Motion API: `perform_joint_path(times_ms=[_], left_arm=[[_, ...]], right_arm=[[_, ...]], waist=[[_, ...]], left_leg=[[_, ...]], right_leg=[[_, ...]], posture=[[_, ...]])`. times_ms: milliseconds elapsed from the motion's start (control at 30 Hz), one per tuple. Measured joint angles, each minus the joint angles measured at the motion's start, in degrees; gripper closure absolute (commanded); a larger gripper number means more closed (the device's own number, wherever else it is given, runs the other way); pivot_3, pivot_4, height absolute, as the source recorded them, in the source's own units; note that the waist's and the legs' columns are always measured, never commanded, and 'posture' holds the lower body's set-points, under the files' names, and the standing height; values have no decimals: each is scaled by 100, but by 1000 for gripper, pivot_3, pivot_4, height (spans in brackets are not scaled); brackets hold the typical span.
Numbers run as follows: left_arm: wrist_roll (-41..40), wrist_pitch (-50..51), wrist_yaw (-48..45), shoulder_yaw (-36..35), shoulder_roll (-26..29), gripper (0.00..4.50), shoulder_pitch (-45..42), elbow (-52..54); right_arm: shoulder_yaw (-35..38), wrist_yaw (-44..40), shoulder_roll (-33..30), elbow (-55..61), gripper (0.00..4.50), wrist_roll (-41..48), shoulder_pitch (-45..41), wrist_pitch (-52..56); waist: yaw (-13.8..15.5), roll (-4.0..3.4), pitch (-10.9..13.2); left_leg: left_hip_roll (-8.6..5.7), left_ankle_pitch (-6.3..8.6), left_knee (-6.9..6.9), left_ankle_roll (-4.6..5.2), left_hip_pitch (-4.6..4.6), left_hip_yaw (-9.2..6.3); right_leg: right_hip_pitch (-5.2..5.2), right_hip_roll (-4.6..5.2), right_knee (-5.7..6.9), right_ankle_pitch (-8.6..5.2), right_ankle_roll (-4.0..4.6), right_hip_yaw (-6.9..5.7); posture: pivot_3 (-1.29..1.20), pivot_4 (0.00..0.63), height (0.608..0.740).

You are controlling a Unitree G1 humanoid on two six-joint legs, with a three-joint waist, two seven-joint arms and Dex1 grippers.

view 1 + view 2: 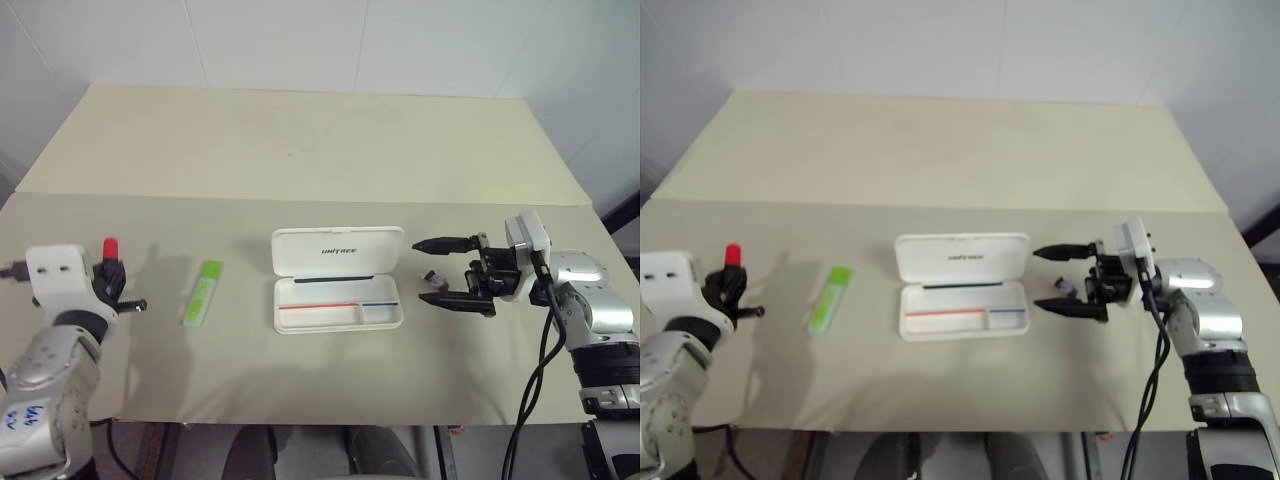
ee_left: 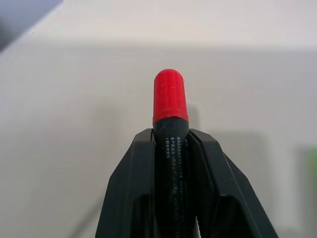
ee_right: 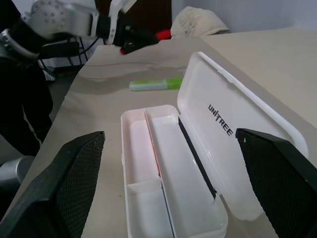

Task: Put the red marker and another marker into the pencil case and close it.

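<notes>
While most of the red marker (image 2: 169,106) is lying hidden between the black fingers (image 2: 133,188), only its red cap and a strip of printed dark barrel are showing in the left wrist view. A small dark object (image 1: 432,277) beside the case is too small to identify.

The left gripper (image 1: 112,283) is clamping the red marker, cap pointing up, raised over the left end of the tabletop (image 1: 300,150). The right gripper (image 1: 440,270) is standing wide apart, holding nothing, level and facing the right end of the pencil case (image 1: 338,292) without touching it.

The pencil case is lying open at the middle, lid back, UNITREE lettering showing. The light-green marker (image 1: 203,292) is lying flat between the left gripper and the case. The tabletop is beige, backed by white walls.
</notes>
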State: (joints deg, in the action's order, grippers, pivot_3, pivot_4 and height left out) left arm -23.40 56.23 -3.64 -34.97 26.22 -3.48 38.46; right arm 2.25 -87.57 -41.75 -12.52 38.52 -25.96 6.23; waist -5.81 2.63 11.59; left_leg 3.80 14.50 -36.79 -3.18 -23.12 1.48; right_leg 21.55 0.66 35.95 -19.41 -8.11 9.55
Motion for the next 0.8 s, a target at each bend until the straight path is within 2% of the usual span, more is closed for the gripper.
perform_joint_path(times_ms=[167,333,500,633,800], left_arm=[[-816,-30,-953,-120,660,3899,-703,-122],[-1527,-243,-2105,234,1345,3899,-1410,-369],[-1805,-887,-3744,1468,1957,3899,-2047,-623],[-1881,-956,-4359,2177,2193,3899,-2355,-861],[-1816,-928,-4849,3221,2171,3899,-3089,-1226]], right_arm=[[246,4,-3,305,0,113,275,59],[369,16,-10,547,0,168,528,121],[509,180,8,829,0,107,876,114],[626,319,21,1056,0,91,1183,102],[833,479,25,1381,0,95,1581,92]], waist=[[97,-5,2],[112,-8,4],[123,-10,5],[108,-12,6],[126,-17,9]], left_leg=[[5,1,29,-6,1,-1],[4,0,40,-8,2,1],[3,-2,46,-10,2,1],[5,-2,51,-9,4,0],[3,-3,43,-8,2,0]], right_leg=[[11,-2,-3,-7,9,-9],[12,-1,-8,-10,12,-11],[13,-2,-9,-11,13,-13],[14,-5,-8,-12,13,-12],[13,-6,-3,-14,10,-10]], posture=[[0,150,740],[0,150,740],[0,150,740],[0,150,740],[0,150,740]])
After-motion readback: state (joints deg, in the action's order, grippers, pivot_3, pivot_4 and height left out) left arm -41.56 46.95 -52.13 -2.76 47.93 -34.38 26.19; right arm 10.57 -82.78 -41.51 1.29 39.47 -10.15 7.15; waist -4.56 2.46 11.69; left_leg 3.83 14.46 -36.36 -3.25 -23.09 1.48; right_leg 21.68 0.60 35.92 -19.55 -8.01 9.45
